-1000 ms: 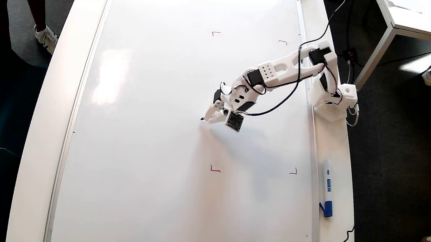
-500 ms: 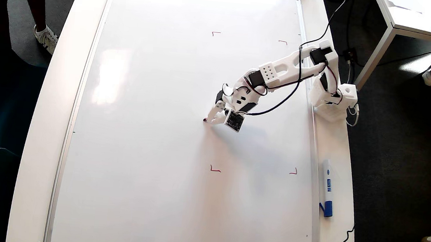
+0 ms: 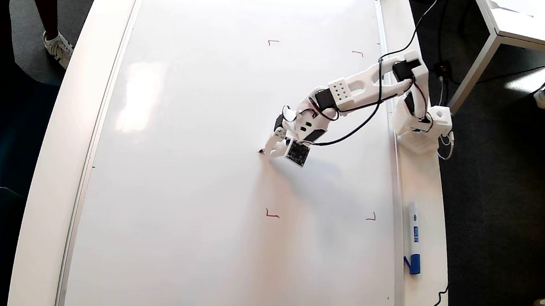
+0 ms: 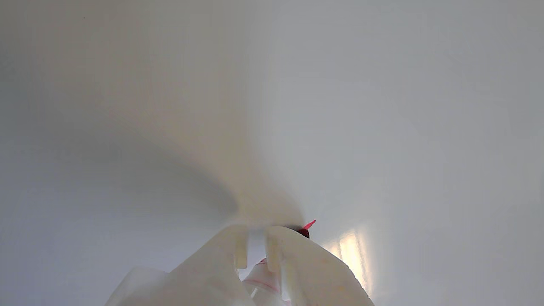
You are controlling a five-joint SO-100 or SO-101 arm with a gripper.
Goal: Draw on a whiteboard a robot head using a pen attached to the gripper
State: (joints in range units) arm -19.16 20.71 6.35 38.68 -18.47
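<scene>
In the overhead view we see the small white 3D-printed plastic gripper (image 3: 273, 147) poised over the large glossy white whiteboard with its thin silver frame (image 3: 206, 117), which lies on the white bench (image 3: 65, 120); the fingers (image 4: 293, 259) stand nearly pressed together, a narrow slot between them, pinching the slim white pen with the red end (image 4: 304, 229), as the wrist view shows; the pen's long axis runs along the fingers and slants down toward the board, its red tip (image 3: 261, 150) leading to the left in the overhead view, at or just above the surface; we cannot tell whether it touches; no robot head is drawn yet, only four small red corner marks (image 3: 272, 214); we judge the tip sits near the left edge of the marked field, so the first stroke may run across that edge; a white marker with a blue cap (image 3: 413, 237) lies well apart on the bench.
</scene>
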